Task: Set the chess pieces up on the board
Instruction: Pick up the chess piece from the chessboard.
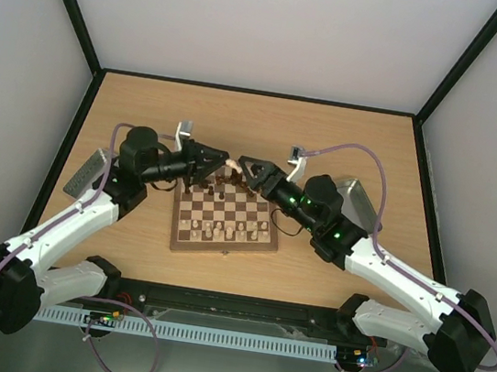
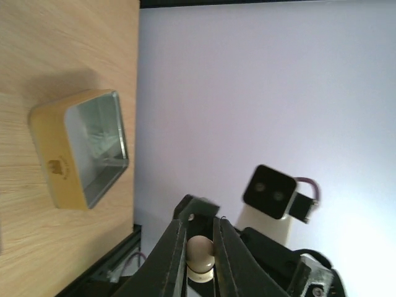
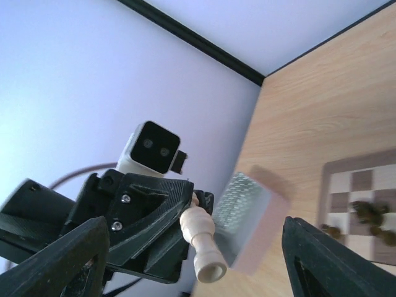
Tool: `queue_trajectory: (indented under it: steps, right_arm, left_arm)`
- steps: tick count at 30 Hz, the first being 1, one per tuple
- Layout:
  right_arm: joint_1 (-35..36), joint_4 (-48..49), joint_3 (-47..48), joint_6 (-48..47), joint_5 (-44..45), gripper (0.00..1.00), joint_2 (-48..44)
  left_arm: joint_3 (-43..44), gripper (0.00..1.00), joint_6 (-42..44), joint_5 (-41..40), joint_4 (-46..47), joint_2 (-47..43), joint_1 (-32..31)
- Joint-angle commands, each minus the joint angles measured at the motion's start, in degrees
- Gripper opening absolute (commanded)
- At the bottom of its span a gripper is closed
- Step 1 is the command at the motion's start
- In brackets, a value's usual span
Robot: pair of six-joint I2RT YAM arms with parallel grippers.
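left end effector is clamped on a cream piece by its round head, the base sticking out free, in the air over the far edge of the board, centre of the top view. right end effector stands wide apart, empty, just beside it. risks, as i judge: so small a pinch could let the piece pivot or slip; the two arms are close enough to bump; lowering it could topple the dark pieces standing below.
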Motion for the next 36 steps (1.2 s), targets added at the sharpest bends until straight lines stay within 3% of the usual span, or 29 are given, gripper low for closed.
queue_trajectory:
  steps: [1,4,7,13,23,26,30,36]
  right_arm:
    - [-0.2,10.9,-0.5,14.7,-1.4,0.75,0.1]
    - [-0.3,13.9,-0.4,18.4,-4.7,0.69,1.7]
    - [-0.2,16.5,-1.3,20.9,-5.7,0.56,2.3]
    - [-0.2,14.2,-1.3,20.2,-4.2,0.43,2.5]
    - [-0.2,10.1,0.4,19.0,-2.5,0.10,3.5]
    - [-0.2,3.6,2.3,14.3,-0.9,0.04,3.5]
    - [-0.2,-13.3,9.0,2.8,-0.8,0.03,6.5]
    - [1.2,-36.0,21.7,-11.8,1.3,0.02,15.4]
  left_arm:
    - [2.7,0.04,-7.8,0.1,5.7,-1.0,-0.2]
    - [2.7,0.04,-9.7,0.0,7.5,-0.8,-0.2]
    - [2.8,0.04,-10.8,0.1,9.0,-0.4,-0.2]
    - [2.6,0.04,-11.4,-0.2,9.6,-0.4,-0.2]
    - [1.8,0.04,-8.5,-1.3,6.4,-0.9,-0.2]
    - [4.5,0.04,1.4,-8.1,-5.7,-3.1,-0.1]
    - [7.4,0.04,16.6,-22.4,-22.0,-7.5,0.8]
    - [11.0,0.04,35.5,-46.6,-36.6,-13.5,0.9]
